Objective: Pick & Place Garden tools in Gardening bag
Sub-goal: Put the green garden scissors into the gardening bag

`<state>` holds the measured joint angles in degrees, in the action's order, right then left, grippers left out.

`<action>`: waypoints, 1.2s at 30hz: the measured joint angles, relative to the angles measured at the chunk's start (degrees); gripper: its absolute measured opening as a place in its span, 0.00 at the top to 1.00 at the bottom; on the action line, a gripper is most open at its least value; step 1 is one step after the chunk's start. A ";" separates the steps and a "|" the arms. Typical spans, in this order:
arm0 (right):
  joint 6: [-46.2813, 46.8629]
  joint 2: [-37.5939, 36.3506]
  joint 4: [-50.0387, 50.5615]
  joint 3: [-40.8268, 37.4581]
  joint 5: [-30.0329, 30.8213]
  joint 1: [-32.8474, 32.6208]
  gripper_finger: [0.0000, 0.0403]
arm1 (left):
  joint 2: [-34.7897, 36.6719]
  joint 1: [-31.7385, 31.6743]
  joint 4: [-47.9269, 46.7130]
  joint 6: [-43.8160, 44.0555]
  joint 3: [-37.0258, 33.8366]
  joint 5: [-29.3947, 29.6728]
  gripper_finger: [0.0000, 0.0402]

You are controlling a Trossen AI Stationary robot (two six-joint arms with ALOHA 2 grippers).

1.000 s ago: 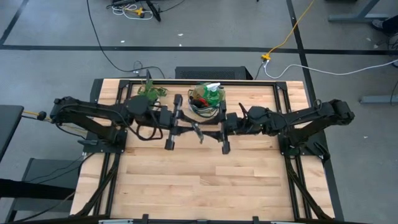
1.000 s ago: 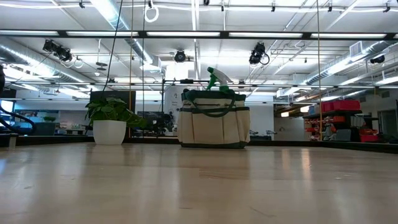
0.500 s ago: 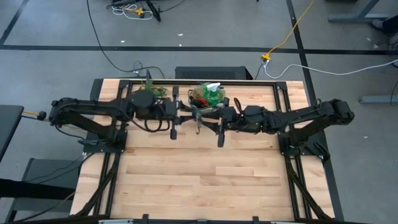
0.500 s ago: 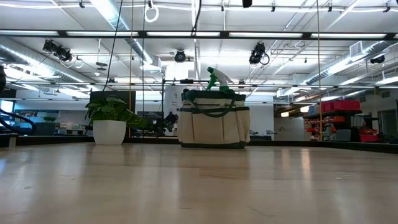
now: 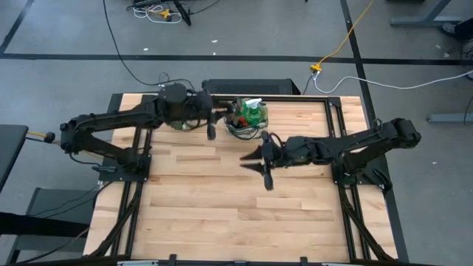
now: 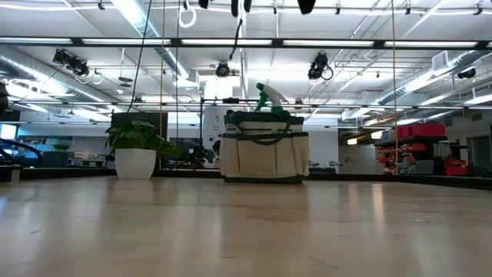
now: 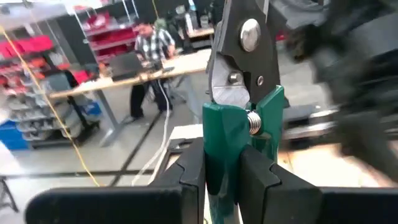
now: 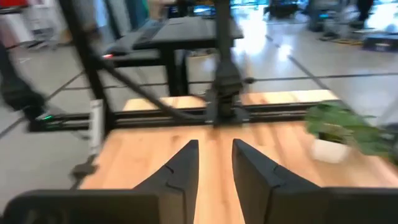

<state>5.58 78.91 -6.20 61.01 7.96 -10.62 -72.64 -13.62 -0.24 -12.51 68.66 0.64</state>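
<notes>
My left gripper [image 5: 214,118] is up in the air just left of the gardening bag [image 5: 246,122] and is shut on pruning shears [image 7: 244,74] with green handles and grey blades. The beige bag with dark green trim [image 6: 264,150] stands on its base at the table's far middle. A green spray bottle [image 6: 266,95] sticks out of its top. My right gripper [image 5: 250,157] hovers over the table's middle, nearer than the bag. It is open [image 8: 214,149], with nothing between its fingers. My left gripper pinches the shears' green handles [image 7: 231,140] between its two fingers, just behind the spring and pivot. The fingers lie level and across the shears, and the blades [image 7: 239,46] stick up above them. The shears are lifted clear of table and bag.
A potted plant in a white pot [image 6: 138,152] stands left of the bag at the far edge, under my left arm in the high view. Bare wooden tabletop [image 5: 222,214] fills the near half. A person [image 7: 148,53] stands in the room beyond the table.
My left gripper has swung with the shears from the table's middle toward the far edge, ending beside the bag's left side. The shears have stayed in its hold. My right gripper has stayed near the middle, drawn a little toward the near edge and tipped downward.
</notes>
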 joint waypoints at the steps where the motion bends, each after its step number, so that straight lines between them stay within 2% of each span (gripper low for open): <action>1: -0.02 0.00 0.04 0.00 -0.27 -0.38 0.77 | -0.38 -0.90 -0.23 0.40 0.00 -1.19 0.85; 18: -0.02 -0.02 3.71 0.00 0.50 -4.45 0.77 | -10.77 -9.33 1.38 2.94 -0.06 -3.75 0.85; 28: -0.07 -0.02 4.94 0.00 0.57 -5.16 0.77 | -10.08 -12.52 9.84 5.88 -0.04 -7.88 0.85; 36: -0.45 -0.01 6.08 0.00 1.18 -5.15 0.77 | -10.19 -14.72 9.74 5.62 -0.06 -8.04 0.85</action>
<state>5.13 78.90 -0.12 61.01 9.14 -15.77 -82.83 -28.35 9.51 -6.90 68.60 -7.40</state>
